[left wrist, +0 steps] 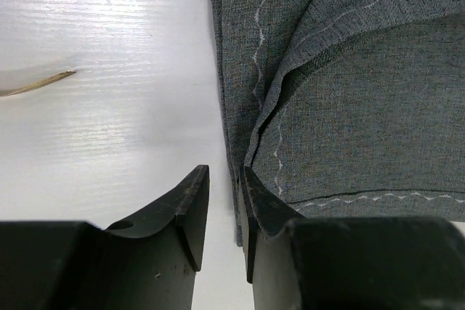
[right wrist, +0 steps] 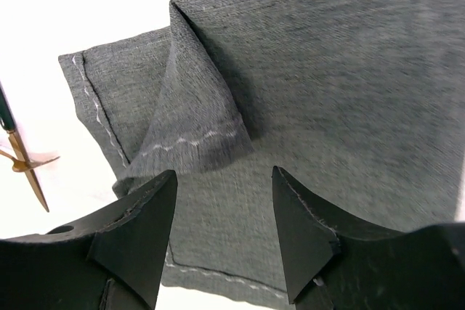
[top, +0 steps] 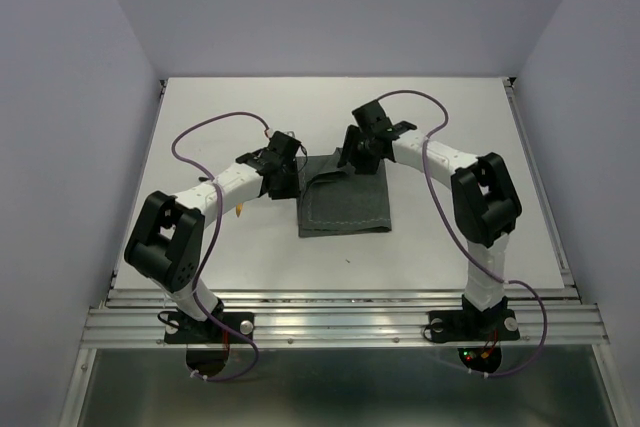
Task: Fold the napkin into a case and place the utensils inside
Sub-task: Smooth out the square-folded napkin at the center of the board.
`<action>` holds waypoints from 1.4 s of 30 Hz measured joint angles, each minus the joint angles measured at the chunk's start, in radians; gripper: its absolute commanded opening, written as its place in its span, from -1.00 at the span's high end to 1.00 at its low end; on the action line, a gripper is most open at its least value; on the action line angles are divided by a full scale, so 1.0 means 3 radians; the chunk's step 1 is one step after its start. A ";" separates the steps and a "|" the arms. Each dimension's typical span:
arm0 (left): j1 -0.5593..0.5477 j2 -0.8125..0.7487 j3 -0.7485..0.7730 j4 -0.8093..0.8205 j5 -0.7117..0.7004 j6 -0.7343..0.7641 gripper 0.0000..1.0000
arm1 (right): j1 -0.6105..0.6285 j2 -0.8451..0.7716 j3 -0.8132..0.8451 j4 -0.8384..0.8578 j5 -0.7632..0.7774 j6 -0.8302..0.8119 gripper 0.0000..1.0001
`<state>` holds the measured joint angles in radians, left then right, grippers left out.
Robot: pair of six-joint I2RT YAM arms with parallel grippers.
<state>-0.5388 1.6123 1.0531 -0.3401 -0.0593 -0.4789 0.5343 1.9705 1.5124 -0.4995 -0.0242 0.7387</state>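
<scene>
The dark grey-green napkin lies folded on the white table, its far-left corner raised as a loose flap. My left gripper stands at the napkin's left edge. Its jaws are a little apart with bare table between them, and the right finger sits against the lifted cloth layer. My right gripper hovers open over the napkin just by the flap's loose tip, with nothing between its fingers. A thin gold utensil lies on the table left of the cloth. Gold utensils also show at the right wrist view's left edge.
The white table is bounded by grey walls at the sides and back, and by an aluminium rail at the near edge. Both arms reach inward over the table's middle, left gripper and right gripper close together.
</scene>
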 measured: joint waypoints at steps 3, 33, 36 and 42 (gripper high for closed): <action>0.0000 0.0000 -0.0001 -0.0001 -0.0001 0.0009 0.31 | 0.0001 0.0144 0.0053 0.0056 -0.0093 0.0027 -0.18; 0.0023 -0.0009 -0.0156 0.0062 -0.0003 0.0070 0.29 | 0.0067 0.0894 0.1205 0.0201 -0.0626 0.0146 0.09; 0.0064 -0.0061 -0.0202 0.0057 -0.0003 0.0071 0.28 | 0.0128 0.1061 0.1445 0.0207 -0.0724 0.0149 0.09; 0.0266 -0.0290 -0.0219 0.0050 0.0079 0.0078 0.23 | 0.0203 0.1110 0.1602 0.0223 -0.0816 0.0084 0.11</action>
<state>-0.4591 1.5253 0.9874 -0.3252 -0.0357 -0.4557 0.5953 2.3035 1.9930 -0.4328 -0.2691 0.7639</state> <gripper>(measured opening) 0.379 0.456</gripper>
